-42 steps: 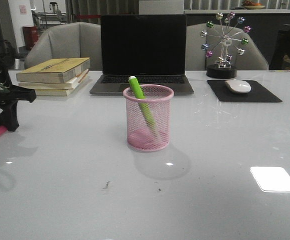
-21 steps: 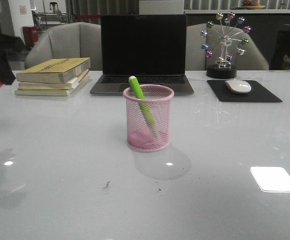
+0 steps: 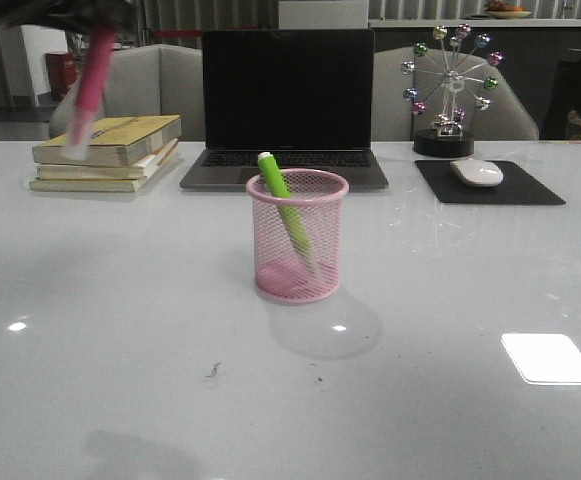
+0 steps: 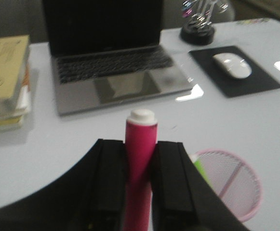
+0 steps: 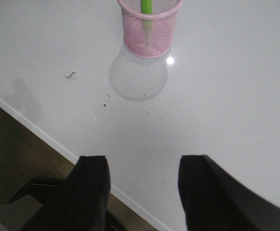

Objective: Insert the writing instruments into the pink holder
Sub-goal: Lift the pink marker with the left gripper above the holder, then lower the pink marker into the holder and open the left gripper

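Note:
The pink holder (image 3: 298, 236) stands mid-table with the green marker (image 3: 284, 205) leaning inside it, green end up. My left gripper (image 4: 140, 151) is shut on the magenta marker (image 4: 140, 144), whose white end sticks out past the fingertips. From the front, that magenta marker (image 3: 90, 85) hangs blurred at the upper left, high over the books, with the gripper mostly out of frame. The holder (image 4: 230, 185) lies below and to one side of the left gripper. My right gripper (image 5: 142, 166) is open and empty over the table's near edge, the holder (image 5: 150, 26) well ahead of it.
A laptop (image 3: 286, 105) stands behind the holder, a stack of books (image 3: 110, 150) at the back left. A mouse (image 3: 477, 172) on a black pad (image 3: 490, 185) and a ferris-wheel ornament (image 3: 450, 90) sit at the back right.
The left arm has risen from the table's left edge to high at the upper left, carrying the magenta marker, which now hangs white end down. The holder and green marker have not moved.

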